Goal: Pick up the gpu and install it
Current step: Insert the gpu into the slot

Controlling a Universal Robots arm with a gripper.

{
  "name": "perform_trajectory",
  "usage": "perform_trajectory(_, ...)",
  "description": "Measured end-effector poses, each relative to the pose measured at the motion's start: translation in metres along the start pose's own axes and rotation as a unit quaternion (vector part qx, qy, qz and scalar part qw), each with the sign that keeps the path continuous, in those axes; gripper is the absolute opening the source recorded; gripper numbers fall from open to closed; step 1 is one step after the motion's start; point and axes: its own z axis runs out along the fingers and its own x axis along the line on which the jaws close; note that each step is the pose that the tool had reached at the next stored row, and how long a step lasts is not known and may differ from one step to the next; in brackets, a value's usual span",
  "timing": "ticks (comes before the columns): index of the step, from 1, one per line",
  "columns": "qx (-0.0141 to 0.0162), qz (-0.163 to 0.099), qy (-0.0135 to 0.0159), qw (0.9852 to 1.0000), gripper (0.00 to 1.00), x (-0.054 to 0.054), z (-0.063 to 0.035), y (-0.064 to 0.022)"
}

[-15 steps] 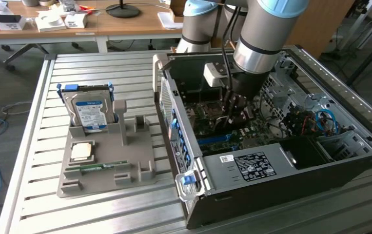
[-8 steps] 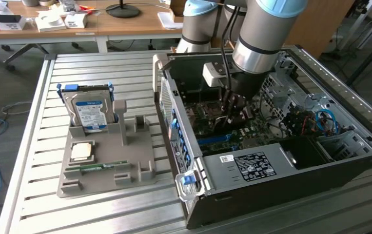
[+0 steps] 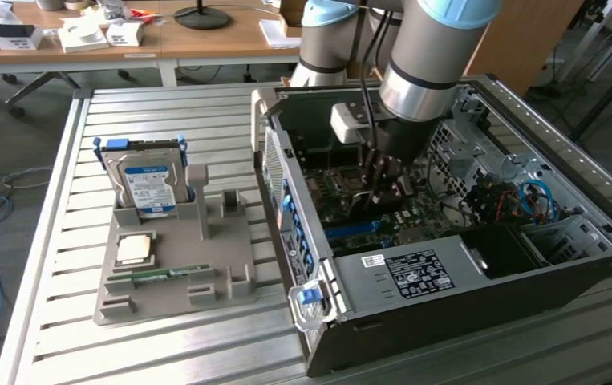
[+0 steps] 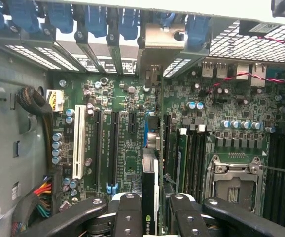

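1. The fingers are clamped on either face of the gpu, so the gripper holds it edge-on.
2. The gpu stands upright over the motherboard, with its silver bracket against the rear slot openings.
3. It is in line with a blue slot, beside the long black slots. I cannot tell whether its contacts have entered.
4. In the exterior view the gripper reaches deep into the open computer case.
5. I judge picking up done and installing in hand.
6. Seating calls for a straight press, with card edge and slot kept aligned.
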Motion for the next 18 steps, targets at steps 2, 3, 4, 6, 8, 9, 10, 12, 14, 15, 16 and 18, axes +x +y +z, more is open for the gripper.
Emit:
perform_trajectory(2,0.0,0.0,0.0,1.0,0.26,0.0,0.0,0.0006)
perform_trajectory(3,0.0,0.0,0.0001,1.0,0.26,0.0,0.0,0.0006)
perform_trajectory(4,0.0,0.0,0.0001,1.0,0.26,0.0,-0.0001,0.0006)
perform_trajectory(6,0.0,0.0,0.0001,1.0,0.26,0.0001,0.0003,0.0012)
perform_trajectory(8,0.0,0.0,0.0001,1.0,0.26,0.0001,0.0009,0.0015)
perform_trajectory(9,0.0,0.0,0.0001,1.0,0.26,0.0001,0.0011,0.0016)
perform_trajectory(10,0.0,0.0,0.0001,1.0,0.26,0.0001,0.0012,0.0017)
perform_trajectory(12,0.0001,0.0,0.0,1.0,0.26,0.0,0.0017,0.0024)
perform_trajectory(14,0.0004,0.0,0.0001,1.0,0.26,0.0001,0.0021,0.0028)
perform_trajectory(15,0.0005,0.0,0.0001,1.0,0.26,0.0001,0.0022,0.0029)
perform_trajectory(16,0.0005,0.0,0.0001,1.0,0.26,0.0001,0.0023,0.003)
perform_trajectory(18,0.0006,0.0,0.0,1.0,0.26,0.0001,0.003,0.0034)
